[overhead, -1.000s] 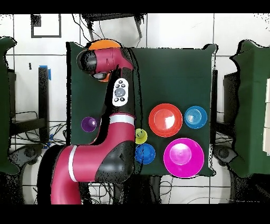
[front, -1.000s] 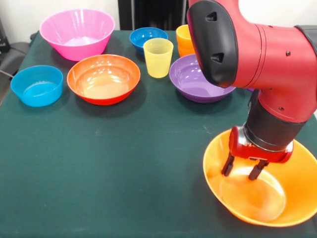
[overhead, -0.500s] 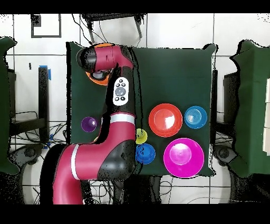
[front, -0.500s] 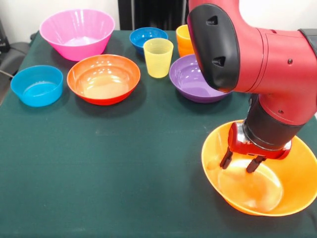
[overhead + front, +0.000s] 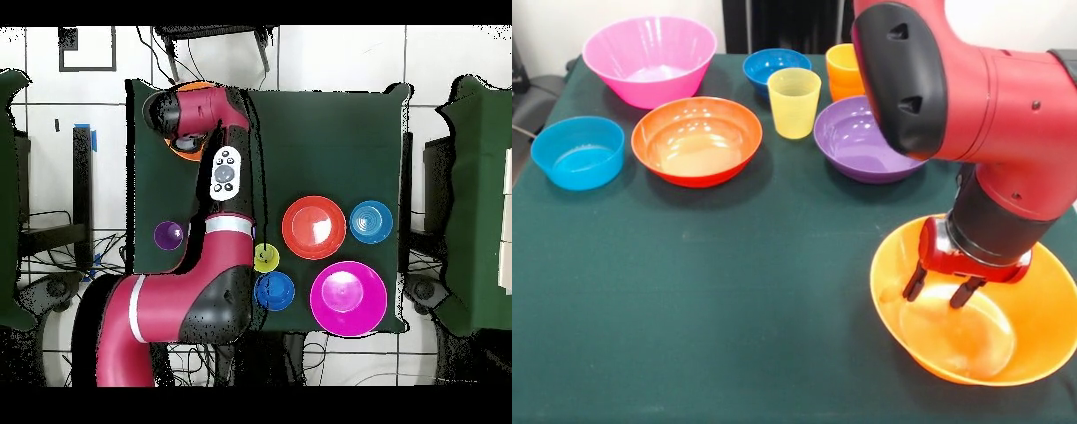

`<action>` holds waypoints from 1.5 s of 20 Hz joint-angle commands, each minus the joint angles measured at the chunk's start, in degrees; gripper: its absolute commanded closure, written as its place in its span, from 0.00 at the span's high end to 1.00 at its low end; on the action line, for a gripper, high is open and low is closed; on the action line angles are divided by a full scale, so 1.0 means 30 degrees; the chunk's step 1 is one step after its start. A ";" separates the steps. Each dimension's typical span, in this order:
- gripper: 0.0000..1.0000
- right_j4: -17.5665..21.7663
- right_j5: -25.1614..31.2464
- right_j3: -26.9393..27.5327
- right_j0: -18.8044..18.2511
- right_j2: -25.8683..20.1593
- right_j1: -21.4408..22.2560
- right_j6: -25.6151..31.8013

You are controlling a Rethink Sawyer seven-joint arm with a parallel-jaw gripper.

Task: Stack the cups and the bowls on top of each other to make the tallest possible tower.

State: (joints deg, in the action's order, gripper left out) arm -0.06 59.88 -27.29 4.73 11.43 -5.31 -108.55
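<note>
One hand (image 5: 941, 292), fingers spread and holding nothing, sits inside the yellow-orange bowl (image 5: 1042, 349) at a counter (image 5: 733, 300) corner. Pink bowl (image 5: 649, 58), orange-red bowl (image 5: 696, 140), purple bowl (image 5: 861, 141), yellow cup (image 5: 794, 102) near opposite edge.

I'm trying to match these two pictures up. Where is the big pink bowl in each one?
Front view: pink bowl at top left, on the table's far corner.
Overhead view: pink bowl at lower right.
Shared landmark: the orange-red bowl sits beside it in both.
</note>
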 commanded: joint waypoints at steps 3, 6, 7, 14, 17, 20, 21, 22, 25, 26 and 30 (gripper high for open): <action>1.00 0.3875 -0.4256 -0.4115 0.1309 0.1975 0.0144 -0.1242; 1.00 0.4209 -0.4669 -0.4845 0.1479 0.2581 0.0569 -0.1320; 1.00 0.4335 -0.4744 -0.5079 0.1551 0.2805 0.0741 -0.1348; 1.00 0.4822 -0.6117 -0.6464 0.1818 0.3850 0.1135 -0.1630; 1.00 0.5021 -0.6438 -0.6671 0.2003 0.4399 0.1005 -0.2051; 1.00 0.5215 -0.6840 -0.6911 0.1989 0.4770 0.0864 -0.2149; 1.00 0.5275 -0.7003 -0.6977 0.1957 0.4868 0.0828 -0.2130; 1.00 0.5312 -0.7117 -0.6997 0.1904 0.4918 0.0826 -0.2016; 1.00 0.5179 -0.7534 -0.7160 0.1756 0.4803 0.0865 -0.1844; 1.00 0.4969 -0.7718 -0.7273 0.1623 0.4481 0.0943 -0.1650; 1.00 0.3673 -0.8217 -0.8411 0.1191 0.2360 0.2174 -0.0517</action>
State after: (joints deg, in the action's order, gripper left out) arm 11.40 38.72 -44.67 10.16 27.03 -0.59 -108.55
